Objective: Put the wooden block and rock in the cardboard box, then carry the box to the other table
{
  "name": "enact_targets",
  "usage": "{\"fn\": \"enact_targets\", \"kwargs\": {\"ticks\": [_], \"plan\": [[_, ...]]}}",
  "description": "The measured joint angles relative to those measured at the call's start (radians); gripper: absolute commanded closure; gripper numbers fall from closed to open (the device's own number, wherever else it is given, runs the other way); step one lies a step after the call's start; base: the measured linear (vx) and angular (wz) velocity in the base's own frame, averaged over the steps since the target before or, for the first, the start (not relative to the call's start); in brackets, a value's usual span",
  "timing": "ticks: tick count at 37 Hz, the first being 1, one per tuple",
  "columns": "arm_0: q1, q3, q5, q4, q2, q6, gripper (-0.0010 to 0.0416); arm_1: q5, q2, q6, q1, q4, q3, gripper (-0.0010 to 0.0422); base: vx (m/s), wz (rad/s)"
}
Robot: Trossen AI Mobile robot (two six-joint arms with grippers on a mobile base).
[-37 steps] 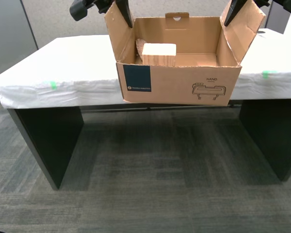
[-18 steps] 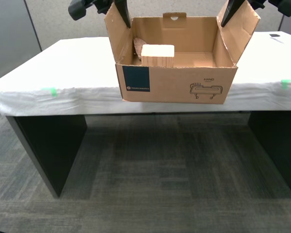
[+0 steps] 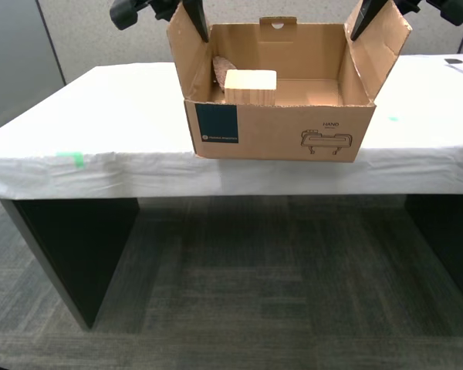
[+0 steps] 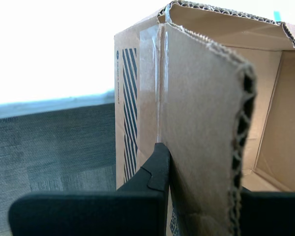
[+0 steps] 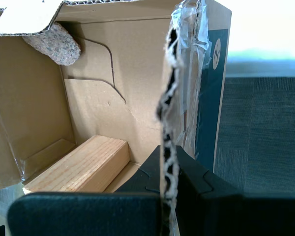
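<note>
My first claw is clamped on 1 side flap of the box, jaws pinched tight with the torn, taped cardboard edge between them. My second claw is clamped on the opposite flap the same way, 1 dark finger pressed flat to the flap's outer face. In the exterior view both arms reach in from the top, 1 at each upright flap.

The block lies on the box floor near the flap my first claw grips, and the rock sits in the corner beyond it. So both items are packed, and the step in hand looks like setting the box down on the worktop.

The box appears to sit at or just over the worktop's near edge; I cannot tell if its base is touching the white sheet. To do this well, I judge both claws should carry it further in from that edge, keep it level, lower together so thin flaps do not tear, and release only once the base rests flat.
</note>
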Motion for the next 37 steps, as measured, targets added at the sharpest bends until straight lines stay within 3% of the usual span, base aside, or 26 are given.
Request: {"fn": "enact_targets", "kwargs": {"ticks": [30,37], "plan": [[0.000,0.000,0.000,0.037,0.000,0.013,0.0407,-0.005,0.000,0.014,0.000,0.031,0.000,0.0413,0.144,-0.006],[0.000,0.000,0.000,0.048,0.000,0.013,0.0407,-0.008,0.000,0.042,0.000,0.034,0.000,0.0413,0.137,-0.005]]}}
